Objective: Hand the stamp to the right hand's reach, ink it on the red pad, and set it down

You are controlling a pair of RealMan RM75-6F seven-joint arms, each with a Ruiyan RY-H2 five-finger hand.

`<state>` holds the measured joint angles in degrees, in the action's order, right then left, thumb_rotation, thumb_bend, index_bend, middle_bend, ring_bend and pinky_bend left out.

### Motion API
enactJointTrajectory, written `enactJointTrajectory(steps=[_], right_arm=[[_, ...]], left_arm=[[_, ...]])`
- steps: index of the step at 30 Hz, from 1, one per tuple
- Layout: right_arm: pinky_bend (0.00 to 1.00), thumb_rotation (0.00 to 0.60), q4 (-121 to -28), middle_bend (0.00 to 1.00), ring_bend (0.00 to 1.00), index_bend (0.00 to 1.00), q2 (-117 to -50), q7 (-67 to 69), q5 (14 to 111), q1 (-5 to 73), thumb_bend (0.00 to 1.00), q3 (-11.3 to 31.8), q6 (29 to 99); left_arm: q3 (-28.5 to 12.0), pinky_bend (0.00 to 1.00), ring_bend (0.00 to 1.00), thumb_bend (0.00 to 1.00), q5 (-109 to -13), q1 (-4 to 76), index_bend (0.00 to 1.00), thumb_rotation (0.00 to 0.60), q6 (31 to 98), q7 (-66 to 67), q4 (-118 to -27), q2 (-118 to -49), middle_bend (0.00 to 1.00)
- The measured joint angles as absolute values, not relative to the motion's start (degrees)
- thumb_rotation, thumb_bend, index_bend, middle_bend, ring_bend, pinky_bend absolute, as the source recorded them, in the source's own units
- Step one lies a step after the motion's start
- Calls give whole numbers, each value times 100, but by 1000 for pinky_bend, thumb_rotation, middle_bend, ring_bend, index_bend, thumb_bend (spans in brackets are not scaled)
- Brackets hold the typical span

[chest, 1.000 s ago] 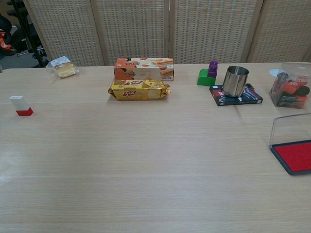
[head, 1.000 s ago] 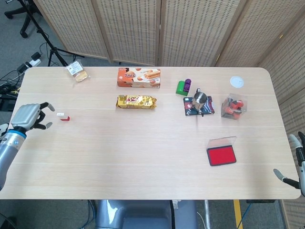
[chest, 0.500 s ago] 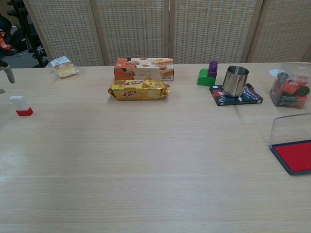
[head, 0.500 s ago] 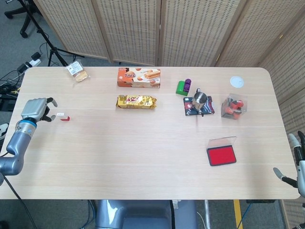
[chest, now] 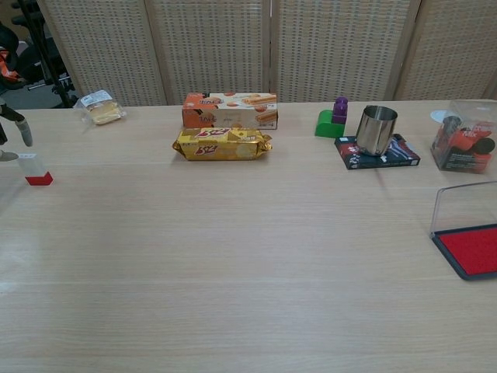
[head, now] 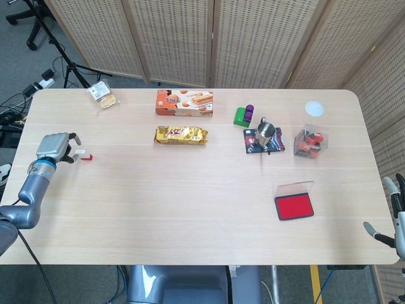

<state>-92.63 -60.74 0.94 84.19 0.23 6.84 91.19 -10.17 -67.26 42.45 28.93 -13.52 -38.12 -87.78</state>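
The right hand [head: 393,212] shows at the lower right of the head view, off the table's near right corner, fingers apart and holding nothing. Left of it lies the red pad [head: 294,206], lid raised, near the right edge of the table [head: 190,202]. Between pad and stamp we see a broad bare run of tabletop, open for a carry across the lower half of the frame.

At left centre the left hand [head: 56,147] has advanced over the last second from above the table's left part to just beside the stamp [head: 83,154]. Its fingers are apart on either side of the white top; we cannot tell whether they touch. The stamp stands upright, not lifted, near the left edge. We judge the grasp to be imminent, the handover not begun.

Farther back sit the gold pack [head: 181,134], cup [head: 265,132] and biscuit box [head: 185,103], well clear of that run.
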Motion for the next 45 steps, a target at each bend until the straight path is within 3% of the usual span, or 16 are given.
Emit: enactJointTrajectory(steps=[19,29,38,45], right_arm=[[0,600,-9235,0,0,0,-6036,313,8324,80,0,681,8911],[0,600,-9230,0,0,0,-6029,337,8320,94,0,666,8867],[0,600,-9256,0,0,0,-5981,433,8344,77,0,657,8889],[0,600,-9269,0,0,0,-5934,539,8355,64,0,658,8907]], left_arm=[[-1026,992,1000,348,-6752,4422,505,600,2638,-1259,-2838,-9483,997],[-1046,992,1000,353,-6907,4444,577,600,2723,-1438,-2883,-9480,997],[-1076,992,1000,350,-7019,4436,581,600,2932,-1444,-3832,-8958,997],[-1203,992,1000,345,-6758,4569,597,600,2954,-944,-5771,-8245,998]])
